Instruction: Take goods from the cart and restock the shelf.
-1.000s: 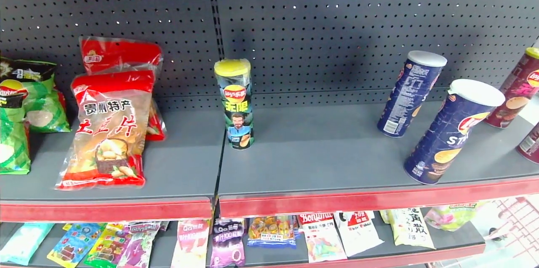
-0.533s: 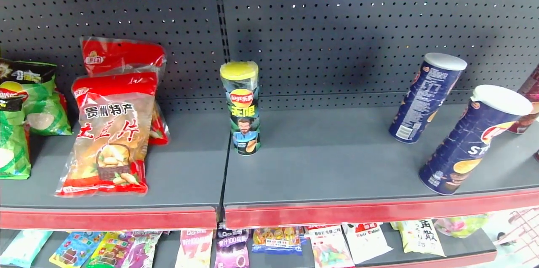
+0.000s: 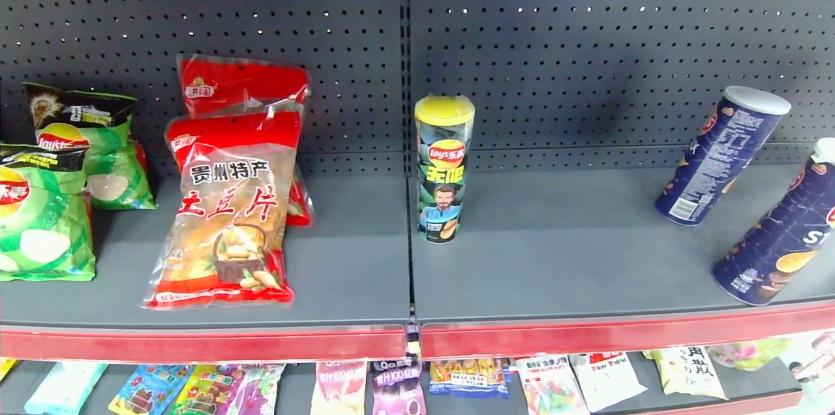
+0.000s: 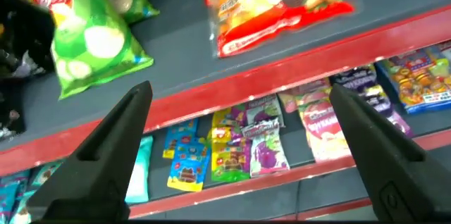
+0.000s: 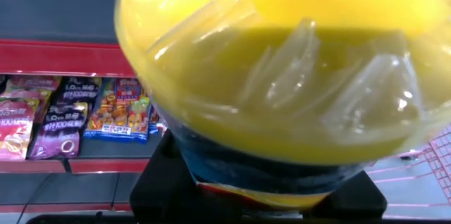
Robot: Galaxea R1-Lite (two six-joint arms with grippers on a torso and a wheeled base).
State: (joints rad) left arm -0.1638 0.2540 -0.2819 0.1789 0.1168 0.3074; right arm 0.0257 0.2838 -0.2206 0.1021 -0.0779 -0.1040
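The shelf (image 3: 522,271) carries 2 red bags (image 3: 228,219), 2 green bags (image 3: 39,219), 2 blue tubes (image 3: 721,154) and 1 yellow-lidded tube (image 3: 443,170) upright mid-shelf. The right claw (image 5: 257,196) is clamped on a yellow-lidded can (image 5: 282,62) in front of the shelf. The left claw (image 4: 239,91) is spread apart, empty.

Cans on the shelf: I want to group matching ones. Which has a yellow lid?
The middle can, standing alone by the shelf seam; the two blue cans on the right have white lids.
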